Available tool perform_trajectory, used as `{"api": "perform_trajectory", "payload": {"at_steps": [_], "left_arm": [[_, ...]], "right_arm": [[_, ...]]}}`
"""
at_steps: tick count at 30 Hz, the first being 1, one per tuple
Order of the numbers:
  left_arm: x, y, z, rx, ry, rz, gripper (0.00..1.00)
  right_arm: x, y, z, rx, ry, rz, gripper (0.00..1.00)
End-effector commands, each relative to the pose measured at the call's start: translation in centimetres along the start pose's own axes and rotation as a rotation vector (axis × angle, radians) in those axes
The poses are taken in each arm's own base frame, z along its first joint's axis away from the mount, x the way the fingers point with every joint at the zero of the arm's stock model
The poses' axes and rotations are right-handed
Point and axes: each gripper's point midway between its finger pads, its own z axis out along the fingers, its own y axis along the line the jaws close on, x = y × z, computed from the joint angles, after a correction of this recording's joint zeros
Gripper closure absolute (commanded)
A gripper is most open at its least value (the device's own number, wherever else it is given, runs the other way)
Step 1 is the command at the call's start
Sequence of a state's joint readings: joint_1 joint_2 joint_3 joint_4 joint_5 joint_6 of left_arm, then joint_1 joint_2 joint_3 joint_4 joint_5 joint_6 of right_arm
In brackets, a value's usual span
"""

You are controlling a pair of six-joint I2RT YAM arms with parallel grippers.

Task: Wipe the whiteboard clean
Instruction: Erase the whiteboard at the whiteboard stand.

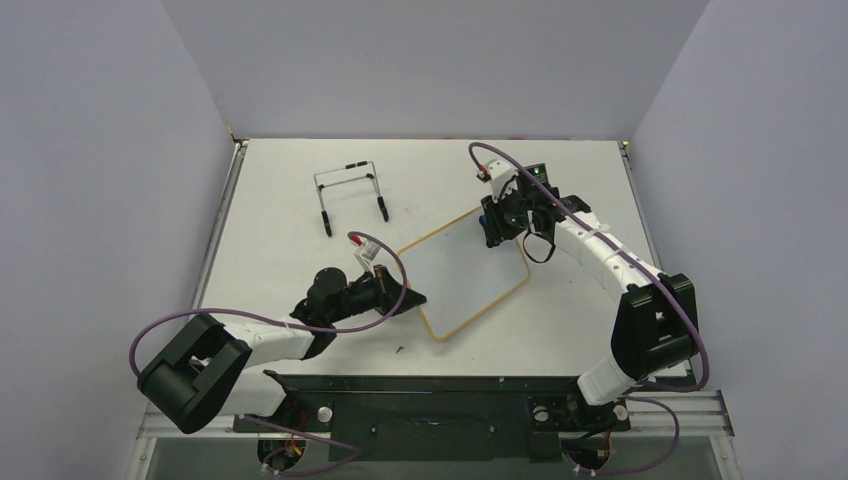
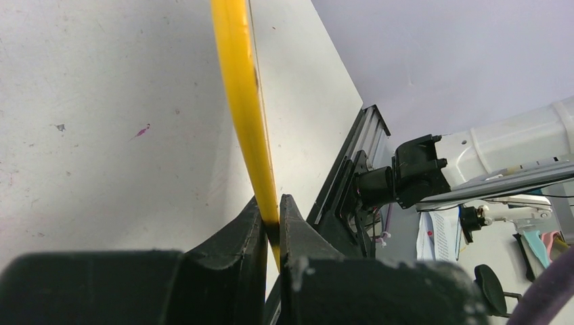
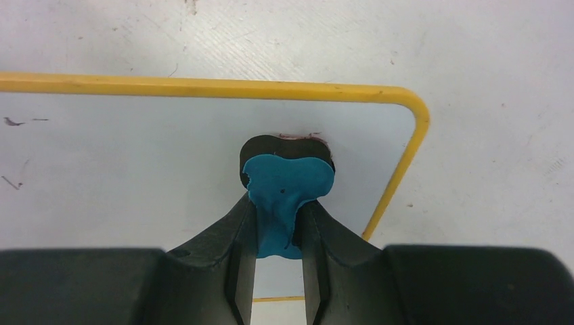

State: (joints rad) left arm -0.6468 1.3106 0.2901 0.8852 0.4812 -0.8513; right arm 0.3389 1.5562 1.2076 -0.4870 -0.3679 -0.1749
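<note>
The whiteboard point(image 1: 470, 275) is held above the middle of the tabletop point(image 1: 560, 320). The left end effector point(image 2: 272, 206) pinches its near-left edge so it cannot slide. The right end effector point(image 3: 281, 203) grips the blue eraser point(image 3: 284, 179), pressed on the far corner to wipe it.

Left gripper point(image 1: 412, 296) and right gripper point(image 1: 492, 232) sit at opposite ends of the whiteboard point(image 1: 465, 275)

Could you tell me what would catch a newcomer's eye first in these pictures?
The whiteboard is held askew above mid-table, its yellow frame pinched at the near-left edge by the left tool. The right tool holds a blue eraser against the board's far corner. A silver wire stand stands apart, back left.
</note>
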Motion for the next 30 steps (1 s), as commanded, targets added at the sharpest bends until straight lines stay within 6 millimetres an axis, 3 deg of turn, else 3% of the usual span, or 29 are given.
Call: {"api": "perform_trajectory", "payload": {"at_steps": [1, 4, 7, 11, 13, 17, 19, 24, 27, 30], "left_arm": [[-3.4, -5.3, 0.5, 0.204, -0.099, 0.127, 1.00], [-3.2, -5.2, 0.7, 0.201, -0.091, 0.112, 1.00], [-3.2, -5.0, 0.8, 0.190, -0.088, 0.105, 1.00], [-3.4, -5.0, 0.7, 0.182, -0.097, 0.107, 1.00], [-3.6, -5.0, 0.7, 0.176, -0.102, 0.112, 1.00], [-4.0, -5.4, 0.3, 0.176, -0.122, 0.123, 1.00], [-4.3, -5.5, 0.1, 0.179, -0.131, 0.129, 1.00], [-4.6, -5.7, -0.5, 0.182, -0.142, 0.141, 1.00], [-4.7, -5.8, -0.7, 0.183, -0.147, 0.146, 1.00], [-4.8, -5.8, -0.7, 0.183, -0.152, 0.140, 1.00]], "right_arm": [[-0.1, 3.2, 0.7, -0.057, 0.024, -0.105, 1.00], [-3.2, 6.5, 0.1, -0.123, -0.042, -0.173, 1.00], [-5.2, 11.4, -0.8, -0.227, -0.075, -0.247, 1.00], [-3.8, 16.1, -0.9, -0.319, -0.027, -0.320, 1.00], [-2.6, 16.5, -0.5, -0.322, 0.002, -0.325, 1.00], [0.5, 14.1, 0.6, -0.269, 0.088, -0.281, 1.00], [2.2, 11.8, 1.1, -0.229, 0.133, -0.248, 1.00], [3.2, 3.0, 0.7, -0.051, 0.105, -0.126, 1.00], [3.6, -1.1, 0.3, 0.024, 0.077, -0.092, 1.00], [3.9, -1.0, 0.7, -0.014, 0.076, -0.079, 1.00]]}}
